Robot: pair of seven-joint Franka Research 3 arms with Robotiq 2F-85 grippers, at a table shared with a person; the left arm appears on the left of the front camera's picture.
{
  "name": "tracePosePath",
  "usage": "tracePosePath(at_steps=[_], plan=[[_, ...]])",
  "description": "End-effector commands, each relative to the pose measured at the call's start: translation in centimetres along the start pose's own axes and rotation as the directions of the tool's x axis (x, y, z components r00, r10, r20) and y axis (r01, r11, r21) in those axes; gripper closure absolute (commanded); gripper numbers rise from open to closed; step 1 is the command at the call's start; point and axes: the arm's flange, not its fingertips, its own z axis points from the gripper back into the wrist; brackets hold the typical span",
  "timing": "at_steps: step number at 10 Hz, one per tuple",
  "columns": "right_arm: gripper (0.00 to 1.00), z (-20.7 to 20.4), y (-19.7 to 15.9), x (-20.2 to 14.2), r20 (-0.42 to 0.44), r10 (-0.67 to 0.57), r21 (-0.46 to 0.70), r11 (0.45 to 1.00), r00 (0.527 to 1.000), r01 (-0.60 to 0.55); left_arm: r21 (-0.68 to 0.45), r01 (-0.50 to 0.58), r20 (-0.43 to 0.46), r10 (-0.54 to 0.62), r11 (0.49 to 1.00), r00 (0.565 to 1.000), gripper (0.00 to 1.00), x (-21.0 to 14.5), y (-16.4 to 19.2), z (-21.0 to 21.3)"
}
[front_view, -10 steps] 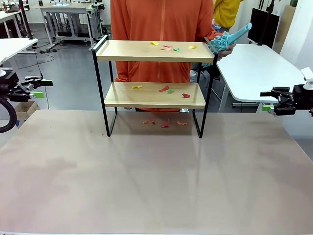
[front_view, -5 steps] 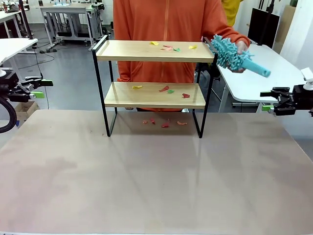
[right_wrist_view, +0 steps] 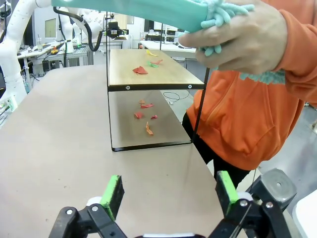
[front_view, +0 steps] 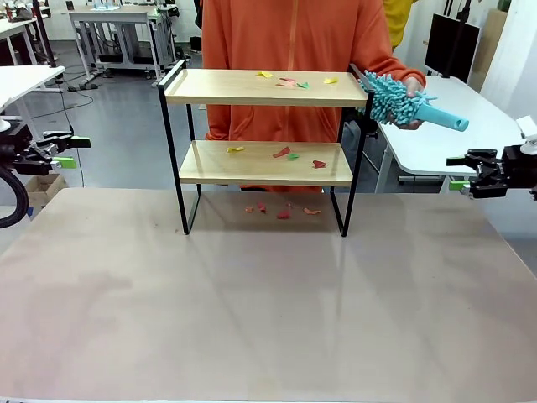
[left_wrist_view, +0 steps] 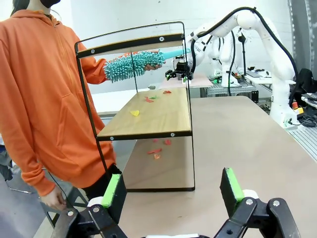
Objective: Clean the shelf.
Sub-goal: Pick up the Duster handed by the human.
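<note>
Jaws wide apart, duster (front_view: pixel 394 96) beside shelf (front_view: pixel 243 87)

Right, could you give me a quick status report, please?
Left gripper, right gripper open, empty. Shelf littered with scraps. Person holds duster beside top board.

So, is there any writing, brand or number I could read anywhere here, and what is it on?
No readable text anywhere.
The shelf has bare wood boards under coloured scraps, the teal duster carries no print, and the left gripper and right gripper show no label.
Anything on the far desks is too small and blurred to read.
</note>
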Motion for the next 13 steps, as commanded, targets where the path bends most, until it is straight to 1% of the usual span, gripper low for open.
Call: tracePosePath(at_steps=[1, 6, 7, 8, 10, 12, 13], plan=[[0.0, 0.0, 0.0, 0.1, 0.001, 0.0, -0.001, 1.0, 1.0, 0.0, -0.001, 0.001, -0.001, -0.001, 1.0, 1.0, 0.0, 0.1, 0.0, 0.0], [0.0, 0.0, 0.0, 0.0, 0.0, 0.0, 0.0, 1.0, 1.0, 0.0, -0.001, 0.001, -0.001, -0.001, 1.0, 1.0, 0.0, 0.1, 0.0, 0.0], [0.0, 1.4, -0.9, 1.7, -0.067, 0.028, 0.002, 1.0, 0.997, -0.028, -0.001, 0.001, -0.001, -0.001, 1.0, 1.0, 0.0, 0.1, 0.0, 0.0], [0.0, 2.9, -1.9, 3.8, -0.15, 0.027, 0.011, 1.0, 0.988, -0.026, -0.001, 0.001, -0.001, -0.001, 1.0, 1.0, 0.0, 0.1, 0.0, 0.0], [0.0, 5.8, -3.9, 8.5, -0.304, 0.012, 0.026, 1.0, 0.953, -0.004, -0.001, 0.001, -0.001, -0.001, 1.0, 1.0, 0.0, 0.1, 0.0, 0.0], [0.0, 8.2, -5.2, 14.5, -0.514, -0.012, -0.026, 1.0, 0.858, -0.001, -0.001, 0.001, -0.001, -0.001, 1.0, 1.0, 0.0, 0.1, 0.0, 0.0], [0.0, 8.4, -5.4, 17.5, -0.564, -0.085, -0.106, 0.994, 0.821, 0.03, -0.001, 0.001, -0.001, -0.001, 1.0, 1.0, 0.0, 0.1, 0.0, 0.0]])
